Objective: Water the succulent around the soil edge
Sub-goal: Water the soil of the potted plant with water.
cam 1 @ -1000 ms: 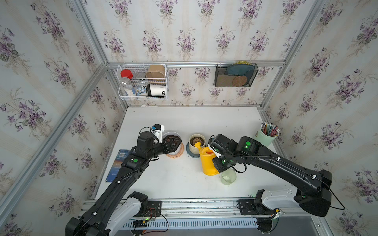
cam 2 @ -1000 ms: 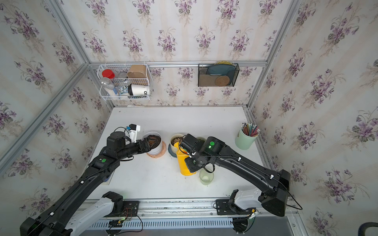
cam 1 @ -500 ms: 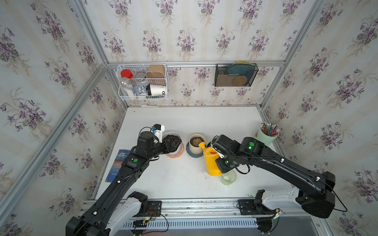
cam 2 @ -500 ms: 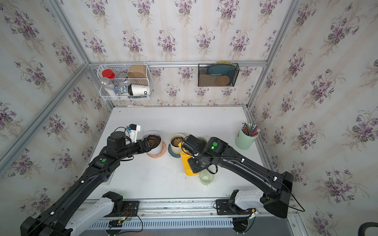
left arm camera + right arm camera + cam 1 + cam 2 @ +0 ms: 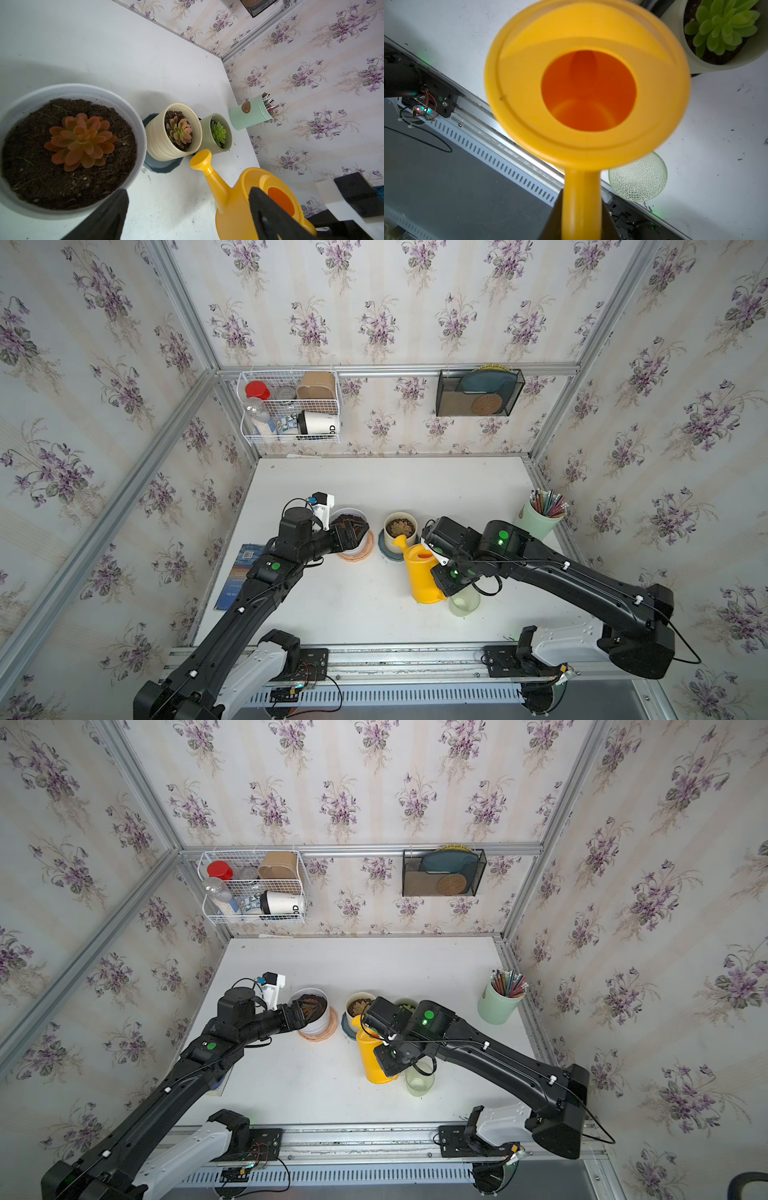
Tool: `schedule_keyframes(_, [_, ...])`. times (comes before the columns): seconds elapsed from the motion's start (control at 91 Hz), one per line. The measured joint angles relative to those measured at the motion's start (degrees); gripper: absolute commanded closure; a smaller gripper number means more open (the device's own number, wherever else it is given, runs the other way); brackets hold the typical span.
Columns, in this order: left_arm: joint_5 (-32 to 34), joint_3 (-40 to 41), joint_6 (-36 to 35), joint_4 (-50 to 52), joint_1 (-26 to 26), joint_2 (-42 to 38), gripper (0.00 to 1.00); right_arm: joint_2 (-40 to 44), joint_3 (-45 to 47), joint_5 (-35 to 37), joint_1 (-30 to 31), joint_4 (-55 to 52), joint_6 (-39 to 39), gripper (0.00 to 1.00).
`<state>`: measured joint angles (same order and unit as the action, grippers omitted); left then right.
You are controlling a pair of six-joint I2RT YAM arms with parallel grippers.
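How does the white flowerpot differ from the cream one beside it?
The white pot is wider and smooth-walled; the cream pot is narrower and ribbed. The white pot holds an orange succulent, the cream pot a pink-green succulent. The white pot sits on a peach saucer, the cream pot on a dark blue saucer. Both hold dark soil.

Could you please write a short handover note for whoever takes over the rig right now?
Right end effector: shut on the handle of the yellow watering can, can upright.
Left end effector: open, empty, by the white pot.
The spout sits beside the cream pot; no water visible.
Left to do: tilt, pour around the soil edge, set the can down.
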<state>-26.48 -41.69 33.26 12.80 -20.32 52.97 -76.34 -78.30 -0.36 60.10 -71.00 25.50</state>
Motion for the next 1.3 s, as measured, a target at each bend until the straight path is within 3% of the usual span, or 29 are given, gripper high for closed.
schedule_keyframes(0.813, [0.1,0.0,-0.1,0.0,0.0,0.1,0.06,2.2,-2.7,4.5,-1.7,-3.9,1.3,1.0])
schedule_keyframes(1.297, [0.1,0.0,-0.1,0.0,0.0,0.4,0.06,8.3,0.9,-1.5,-8.9,-7.2,1.8,1.0])
